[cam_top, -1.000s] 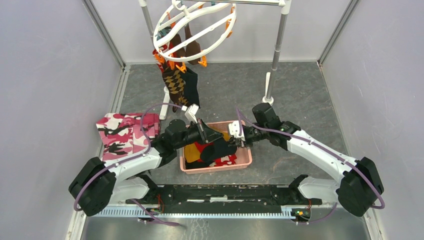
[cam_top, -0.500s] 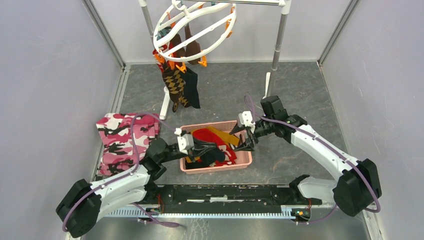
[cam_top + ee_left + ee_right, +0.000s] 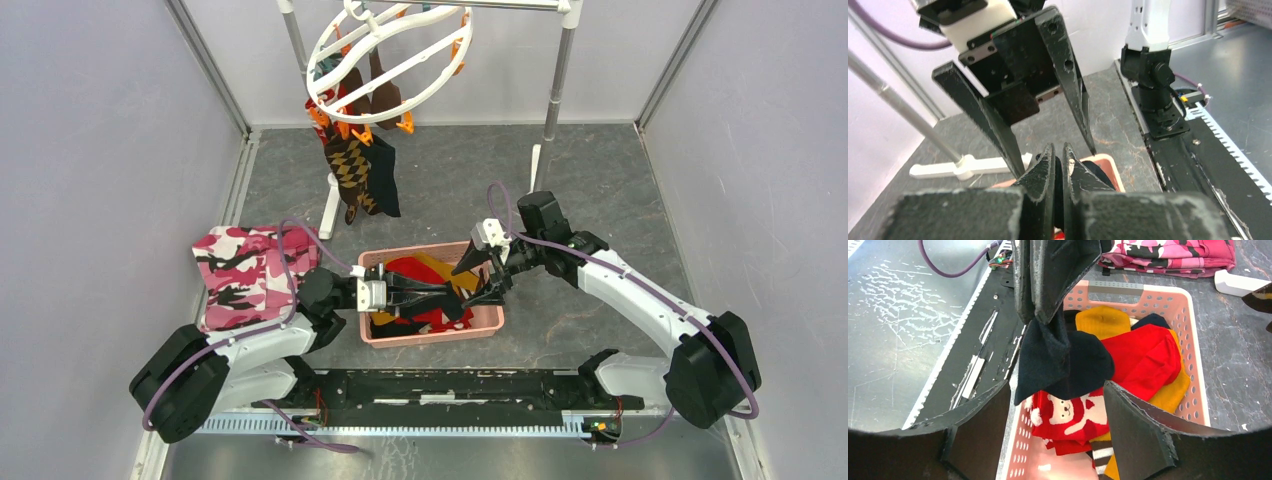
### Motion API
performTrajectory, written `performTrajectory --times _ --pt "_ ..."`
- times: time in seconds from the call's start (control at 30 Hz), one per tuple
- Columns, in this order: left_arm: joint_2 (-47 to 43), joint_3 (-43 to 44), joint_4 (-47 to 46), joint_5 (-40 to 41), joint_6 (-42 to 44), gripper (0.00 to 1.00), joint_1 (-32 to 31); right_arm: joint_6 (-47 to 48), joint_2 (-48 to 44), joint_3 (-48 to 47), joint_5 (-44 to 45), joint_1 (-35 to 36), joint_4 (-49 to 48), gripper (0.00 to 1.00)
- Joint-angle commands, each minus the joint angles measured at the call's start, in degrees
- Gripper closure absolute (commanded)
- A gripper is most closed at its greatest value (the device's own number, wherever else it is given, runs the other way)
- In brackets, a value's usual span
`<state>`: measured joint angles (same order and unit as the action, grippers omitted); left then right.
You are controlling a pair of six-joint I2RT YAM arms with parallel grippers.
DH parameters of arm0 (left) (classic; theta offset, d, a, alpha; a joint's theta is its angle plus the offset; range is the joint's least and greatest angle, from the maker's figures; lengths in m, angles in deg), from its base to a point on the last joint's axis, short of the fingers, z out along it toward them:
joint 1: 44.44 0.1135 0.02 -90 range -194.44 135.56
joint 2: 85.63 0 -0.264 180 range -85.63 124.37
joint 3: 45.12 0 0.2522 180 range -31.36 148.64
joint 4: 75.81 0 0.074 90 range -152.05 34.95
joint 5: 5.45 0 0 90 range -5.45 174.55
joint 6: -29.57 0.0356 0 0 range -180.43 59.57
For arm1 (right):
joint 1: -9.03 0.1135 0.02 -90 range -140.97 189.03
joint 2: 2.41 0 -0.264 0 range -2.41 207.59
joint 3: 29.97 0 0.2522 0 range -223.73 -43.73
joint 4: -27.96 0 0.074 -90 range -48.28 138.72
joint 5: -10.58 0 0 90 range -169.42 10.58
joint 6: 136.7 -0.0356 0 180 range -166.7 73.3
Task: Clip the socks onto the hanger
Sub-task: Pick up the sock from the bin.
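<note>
The white ring hanger (image 3: 385, 60) hangs from the rack at the back, and several socks (image 3: 358, 170) dangle from its orange clips. My left gripper (image 3: 452, 297) is shut on a black sock (image 3: 1063, 360), which hangs from its tips above the pink basket (image 3: 488, 322). In the right wrist view the left gripper (image 3: 1040, 320) comes in from the top with the sock drooping under it. My right gripper (image 3: 478, 281) faces it, open. Its fingers (image 3: 1140, 430) stand on either side of the sock's lower end without gripping it. More socks lie in the basket: red (image 3: 1143, 355), mustard (image 3: 1103, 320) and a red bear-print one (image 3: 1073, 415).
A folded pink camouflage cloth (image 3: 250, 275) lies left of the basket. The metal rack's right pole (image 3: 558, 85) and its white feet (image 3: 537, 170) stand behind. Grey walls close in both sides, and the arms' black base rail (image 3: 450, 385) runs along the near edge.
My right gripper has opened, released the black sock and risen a little. The left arm swung higher over the basket, and the sock now hangs from the left gripper alone.
</note>
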<state>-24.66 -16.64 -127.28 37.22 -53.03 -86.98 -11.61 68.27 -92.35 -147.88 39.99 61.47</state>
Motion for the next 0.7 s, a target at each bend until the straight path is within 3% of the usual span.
performTrajectory --times 0.0,0.17,0.43,0.67 --pt "2.8 3.6 -9.8 -4.1 -3.7 0.98 -1.2 -1.7 -0.7 0.3 -2.3 0.6 -2.9 0.26" --pt "4.0 4.7 -9.7 -4.3 -3.4 0.98 -2.2 -2.5 -1.0 0.4 -3.5 0.9 -3.2 0.27" --pt "4.7 5.5 -7.0 -3.5 -1.7 0.98 -2.5 -2.6 -1.5 -0.4 -4.9 1.2 -2.4 0.41" --pt "4.9 5.2 -5.8 -2.9 -1.2 0.98 -2.5 -2.5 -2.1 -0.8 -5.6 1.2 -1.9 0.60"
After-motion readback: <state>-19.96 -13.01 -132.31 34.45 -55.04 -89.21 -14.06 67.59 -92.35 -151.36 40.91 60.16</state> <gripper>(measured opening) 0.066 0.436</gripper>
